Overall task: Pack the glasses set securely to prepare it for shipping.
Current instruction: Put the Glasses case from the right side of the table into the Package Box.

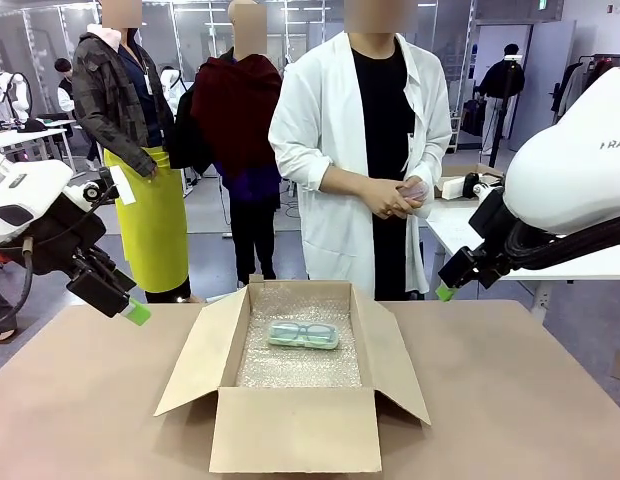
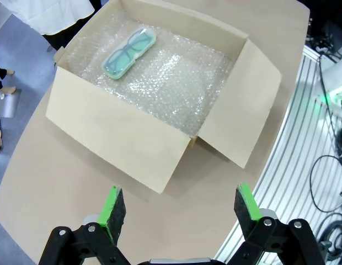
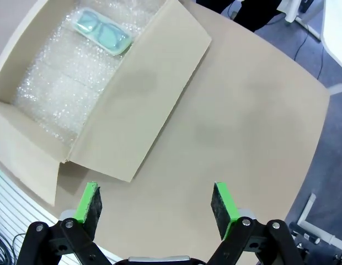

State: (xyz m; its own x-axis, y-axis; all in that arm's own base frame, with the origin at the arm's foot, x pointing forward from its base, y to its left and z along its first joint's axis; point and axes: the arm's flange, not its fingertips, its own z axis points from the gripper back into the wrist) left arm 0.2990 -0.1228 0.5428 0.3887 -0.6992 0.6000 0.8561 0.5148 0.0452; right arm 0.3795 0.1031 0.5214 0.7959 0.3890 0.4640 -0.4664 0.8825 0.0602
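Note:
A mint green glasses case (image 1: 303, 334) with spectacles inside lies on the bubble wrap toward the far end of the open cardboard box (image 1: 290, 430). It also shows in the left wrist view as the green case (image 2: 129, 52) and in the right wrist view as the green case (image 3: 102, 32). The person in a white coat holds a small pinkish thing (image 1: 418, 190) in both hands; I cannot tell whether it is the pink case. My left gripper (image 1: 135, 312) (image 2: 177, 193) hangs open above the table left of the box. My right gripper (image 1: 445, 292) (image 3: 155, 190) hangs open to the box's right. Both hold nothing.
The box flaps (image 1: 193, 358) (image 1: 398, 358) spread outward on both sides. The brown table (image 1: 510, 400) has free room left and right of the box. Other people stand behind the far edge.

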